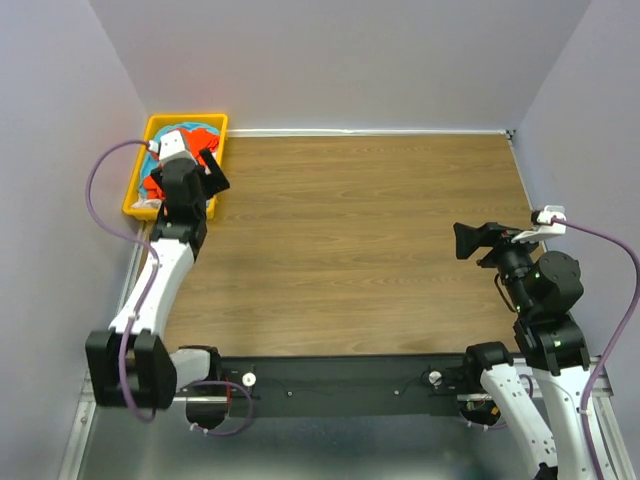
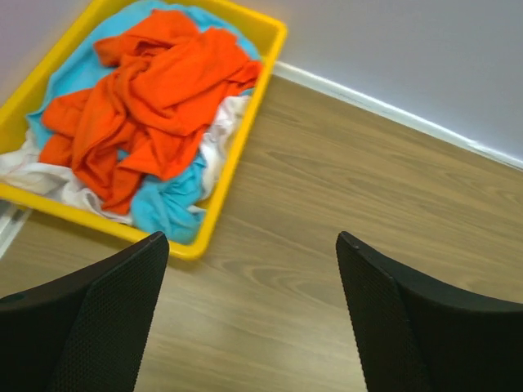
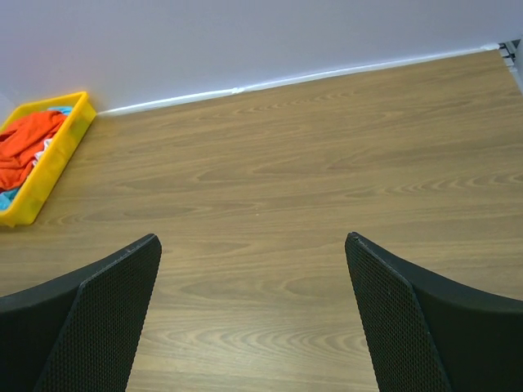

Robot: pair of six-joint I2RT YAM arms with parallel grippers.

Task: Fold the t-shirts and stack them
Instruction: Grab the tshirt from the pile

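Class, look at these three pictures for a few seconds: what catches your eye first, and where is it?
The yellow bin in the far left corner of the table stands out, heaped with crumpled clothes: an orange shirt on top, a teal shirt and white cloth beneath. The left tool hangs open just short of it, holding nothing. The right tool, also open, sits above the table's right side.

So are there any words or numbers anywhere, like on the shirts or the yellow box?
None: no word, number, brand or sign can be read in any view.
The orange-red shirt, the teal-blue shirt and the white fabric show plain cloth, no print.
The yellow bin shows no label.
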